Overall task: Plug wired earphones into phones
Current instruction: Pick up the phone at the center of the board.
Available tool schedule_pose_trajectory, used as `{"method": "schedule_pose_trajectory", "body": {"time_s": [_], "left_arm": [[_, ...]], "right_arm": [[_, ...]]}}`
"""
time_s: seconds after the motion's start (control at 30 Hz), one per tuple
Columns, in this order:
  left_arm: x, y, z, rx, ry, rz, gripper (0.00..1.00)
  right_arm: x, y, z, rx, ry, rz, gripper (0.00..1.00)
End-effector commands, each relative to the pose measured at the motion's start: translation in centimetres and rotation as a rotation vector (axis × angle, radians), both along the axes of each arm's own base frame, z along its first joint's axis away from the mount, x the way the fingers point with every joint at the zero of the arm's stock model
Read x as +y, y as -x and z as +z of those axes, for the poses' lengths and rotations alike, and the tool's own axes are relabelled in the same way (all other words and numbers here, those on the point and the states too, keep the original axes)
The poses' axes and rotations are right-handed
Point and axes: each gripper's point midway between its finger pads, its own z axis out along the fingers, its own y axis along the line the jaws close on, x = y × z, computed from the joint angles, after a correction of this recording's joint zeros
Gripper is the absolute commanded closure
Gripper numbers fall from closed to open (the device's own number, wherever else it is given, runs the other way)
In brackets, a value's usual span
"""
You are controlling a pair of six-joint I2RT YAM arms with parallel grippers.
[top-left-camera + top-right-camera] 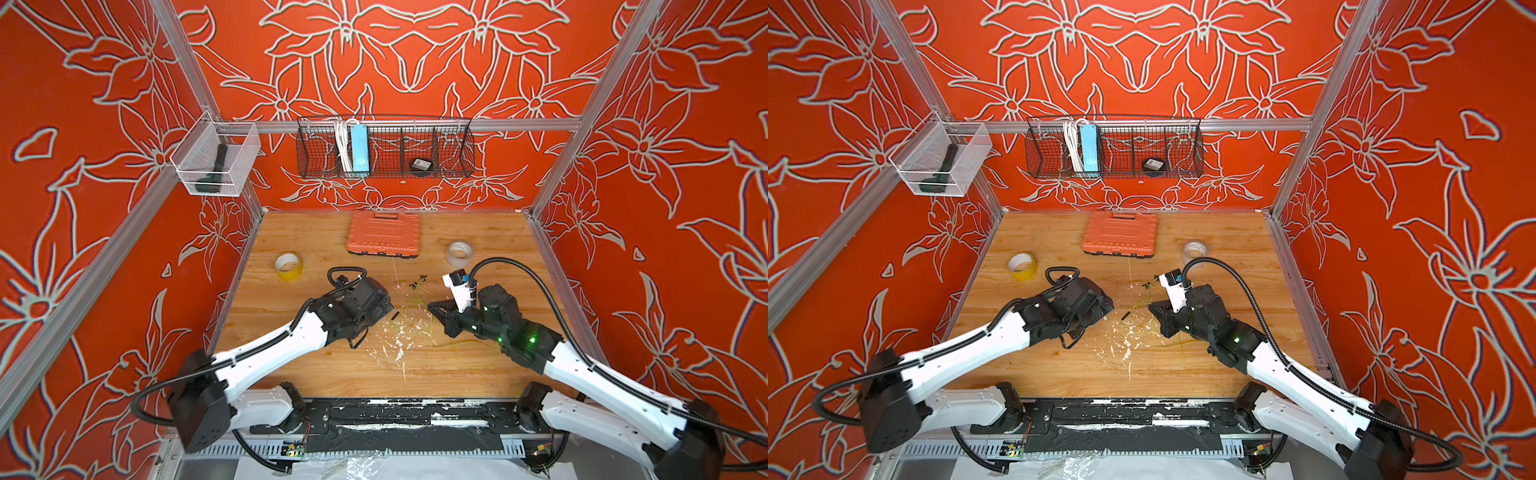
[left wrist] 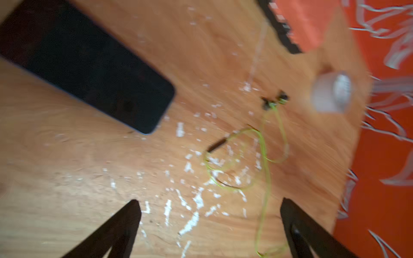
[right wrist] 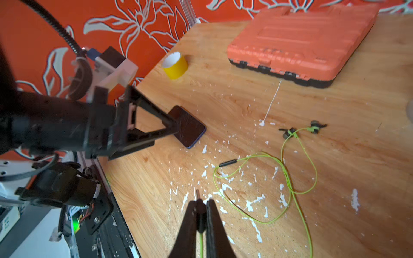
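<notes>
The right gripper (image 3: 200, 202) is closed on the plug (image 3: 198, 194) of the earphones (image 3: 312, 129), whose cable (image 1: 431, 328) lies looped at the centre in both top views. The left gripper (image 2: 209, 201) is open; the phone (image 3: 190, 127) lies flat beside it.

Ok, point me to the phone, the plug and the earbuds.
phone (image 3: 190, 129), right wrist view, its screen.
plug (image 3: 200, 207), right wrist view, dark body between shut jaws.
earbuds (image 3: 314, 129), right wrist view, one bud's housing.

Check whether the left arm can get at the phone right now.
Probably yes: the left gripper is open close to the phone, which lies flat on the table. The earphone cable lies to one side, not between them.
</notes>
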Motion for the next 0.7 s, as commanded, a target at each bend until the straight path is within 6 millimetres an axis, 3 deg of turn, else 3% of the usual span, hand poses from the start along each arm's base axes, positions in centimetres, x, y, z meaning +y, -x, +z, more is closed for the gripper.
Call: {"method": "schedule_pose_trajectory", "body": {"time_s": [0.0,0.13,0.27,0.53,0.67], "left_arm": [[4.2,0.6,-2.4,0.142,-0.080,0.202,0.01],[6.7,0.0,-4.9,0.238,-0.048,0.394,0.01],[7.6,-0.7,-5.5,0.247,-0.006,0.505,0.01],[7.5,-0.7,-7.1,0.414,-0.057,0.632,0.01],[7.0,-2.2,-8.0,0.427,-0.063,0.631,0.01]], "right_arm": [[1.2,0.0,0.0,-0.011,-0.048,0.046,1.00],[0.2,-0.5,-2.1,-0.010,-0.006,-0.008,1.00],[-0.2,-0.5,-2.7,-0.024,0.016,-0.015,1.00],[-0.4,-0.8,-4.3,-0.030,0.065,-0.028,1.00],[-0.4,-0.2,-4.5,-0.054,0.090,-0.021,1.00]]}}
